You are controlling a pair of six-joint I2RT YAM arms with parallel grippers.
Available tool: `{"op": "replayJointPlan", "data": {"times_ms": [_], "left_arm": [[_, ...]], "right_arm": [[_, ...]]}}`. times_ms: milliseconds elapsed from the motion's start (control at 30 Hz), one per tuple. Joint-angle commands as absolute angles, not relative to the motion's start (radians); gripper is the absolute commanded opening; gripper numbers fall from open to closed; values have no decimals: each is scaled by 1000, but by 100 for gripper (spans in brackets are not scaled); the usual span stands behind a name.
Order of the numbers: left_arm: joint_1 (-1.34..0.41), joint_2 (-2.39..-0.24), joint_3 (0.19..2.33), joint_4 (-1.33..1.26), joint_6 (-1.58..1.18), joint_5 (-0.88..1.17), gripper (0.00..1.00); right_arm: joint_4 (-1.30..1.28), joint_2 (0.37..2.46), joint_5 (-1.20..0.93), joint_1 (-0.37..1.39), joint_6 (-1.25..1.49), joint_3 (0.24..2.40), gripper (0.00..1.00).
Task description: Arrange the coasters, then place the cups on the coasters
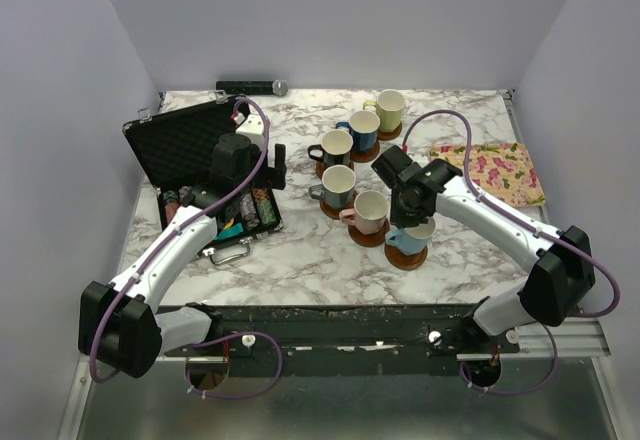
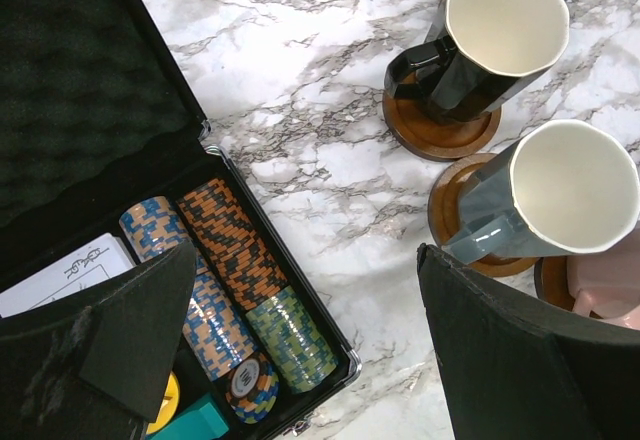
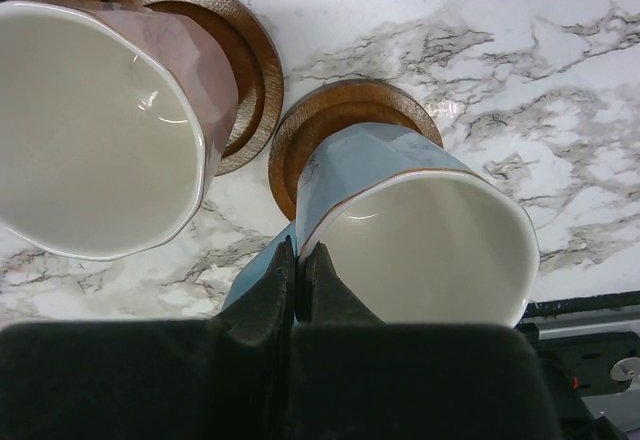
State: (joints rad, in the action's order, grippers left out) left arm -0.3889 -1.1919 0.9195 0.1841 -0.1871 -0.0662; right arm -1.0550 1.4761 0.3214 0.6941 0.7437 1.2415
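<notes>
Six cups stand in a cluster mid-table, each over a reddish-brown coaster: yellow-green (image 1: pixel 390 110), dark blue (image 1: pixel 362 130), black (image 1: pixel 335 147), grey (image 1: pixel 338 187), pink (image 1: pixel 369 211) and light blue (image 1: pixel 412 236). My right gripper (image 3: pixel 303 260) is shut on the rim of the light blue cup (image 3: pixel 400 220). That cup leans slightly, its base at its coaster (image 3: pixel 340 110); whether it rests there is unclear. The pink cup (image 3: pixel 100 130) stands just to its left. My left gripper (image 2: pixel 320 340) hangs open and holds nothing, near the black cup (image 2: pixel 480 50) and grey cup (image 2: pixel 560 200).
An open black case (image 1: pixel 190 150) with rows of poker chips (image 2: pixel 240 260) lies at the left, under my left arm. A floral cloth lies at the right edge. A dark cylinder (image 1: pixel 250 87) lies along the back wall.
</notes>
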Motion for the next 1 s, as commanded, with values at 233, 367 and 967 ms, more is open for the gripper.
{"op": "replayJointPlan", "data": {"times_ms": [233,367,967], "left_arm": [[-403,-1164,937,203,-170,-101,99],[-405,-1161,937,204,-169,-100,99],[-414,-1161,934,201,-167,-95,99]], "right_arm": [[-1032,1491,371,719,785,1221,1],[-1032,1493,380,721,788,1213,1],[-1003,1493,374,727,799,1184,1]]}}
